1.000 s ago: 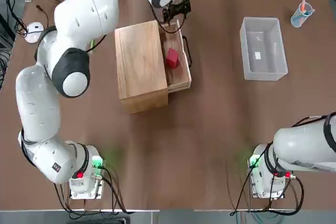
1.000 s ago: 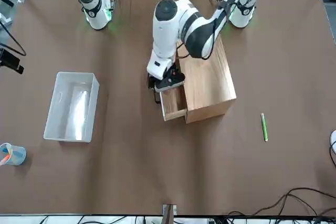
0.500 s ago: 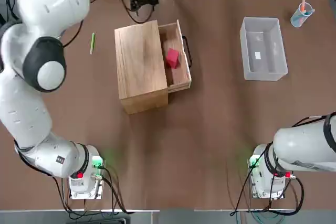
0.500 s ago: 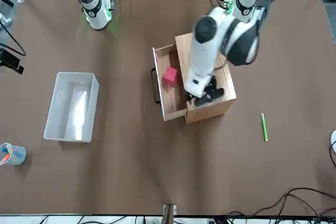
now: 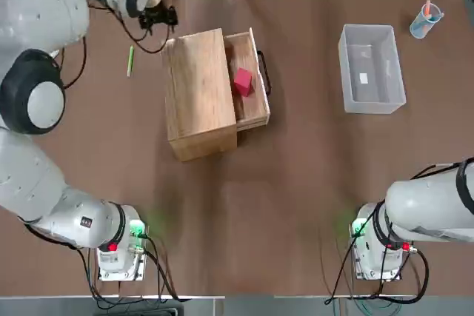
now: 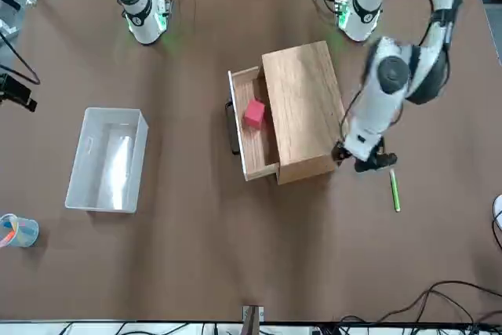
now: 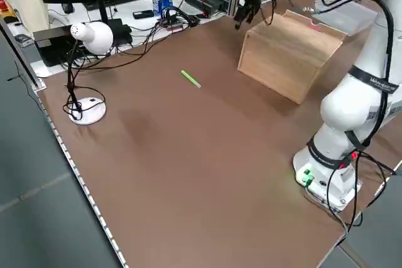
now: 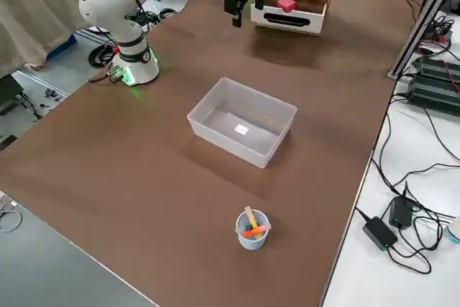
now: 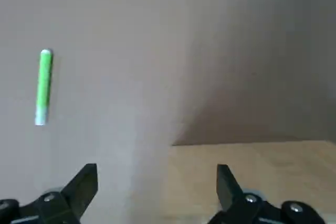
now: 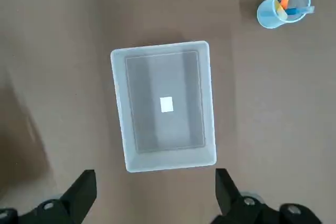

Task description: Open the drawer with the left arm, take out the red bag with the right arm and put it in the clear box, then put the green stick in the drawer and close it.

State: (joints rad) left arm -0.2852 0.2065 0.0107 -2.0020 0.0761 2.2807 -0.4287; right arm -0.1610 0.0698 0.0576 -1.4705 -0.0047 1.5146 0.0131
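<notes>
My left gripper (image 5: pixel 158 17) hangs with fingers spread and holding nothing above the far left corner of the wooden cabinet (image 5: pixel 198 94), with bare table between that corner and the green stick (image 5: pixel 130 61) lying well clear on the cabinet's left. The drawer (image 5: pixel 249 79) stands pulled out past the cabinet's right edge, the red bag (image 5: pixel 243 82) inside it. My right gripper (image 10: pixel 155 192) hovers high, fingers apart and empty, over the near edge of the clear box (image 5: pixel 370 68), open tabletop separating box and drawer.
</notes>
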